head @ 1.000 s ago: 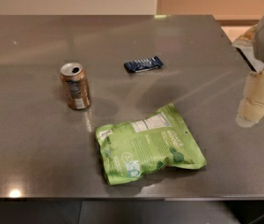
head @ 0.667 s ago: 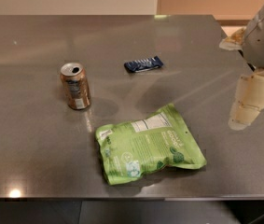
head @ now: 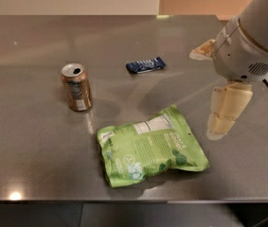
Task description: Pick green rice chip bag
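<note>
Green rice chip bag (head: 150,148) lies flat on the steel surface (head: 34,141) near its front edge, label side up, its white nutrition panel toward the back. It looks light, puffy and soft, so it should give under pressure, and its glossy film may slip. A crimped end seam or a pinch of the puffed middle seems the safest hold. The end effector (head: 226,112) hangs just right of the bag, apart from it and carrying nothing; it is wide open. Most of the arm is cut off at the right edge. A can (head: 76,86) and a small dark blue wrapper (head: 146,65) sit well behind the bag.
</note>
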Robot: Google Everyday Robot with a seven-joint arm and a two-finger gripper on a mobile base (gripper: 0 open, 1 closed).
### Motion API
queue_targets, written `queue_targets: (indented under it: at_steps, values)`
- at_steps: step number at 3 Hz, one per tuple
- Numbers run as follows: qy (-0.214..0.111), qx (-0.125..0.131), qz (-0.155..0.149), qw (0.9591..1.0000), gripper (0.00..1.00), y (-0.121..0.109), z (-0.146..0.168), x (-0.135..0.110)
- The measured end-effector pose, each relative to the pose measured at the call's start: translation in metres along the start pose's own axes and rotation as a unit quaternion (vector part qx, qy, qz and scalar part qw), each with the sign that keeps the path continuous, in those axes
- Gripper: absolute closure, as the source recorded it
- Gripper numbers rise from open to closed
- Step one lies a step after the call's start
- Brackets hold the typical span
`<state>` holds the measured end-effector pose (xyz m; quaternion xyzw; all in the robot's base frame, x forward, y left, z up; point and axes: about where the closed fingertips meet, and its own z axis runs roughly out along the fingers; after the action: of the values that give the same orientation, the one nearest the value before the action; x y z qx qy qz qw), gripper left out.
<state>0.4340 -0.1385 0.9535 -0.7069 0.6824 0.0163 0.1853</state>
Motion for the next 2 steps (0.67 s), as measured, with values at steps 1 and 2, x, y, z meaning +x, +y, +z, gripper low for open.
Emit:
queue_targets:
  at_steps: [1, 2]
  values:
    - [-0.014, -0.020, -0.020, 0.9995, 0.00, 0.008, 0.018, -0.016]
    - [-0.025, -0.030, -0.042, 0.9984, 0.00, 0.019, 0.038, -0.029]
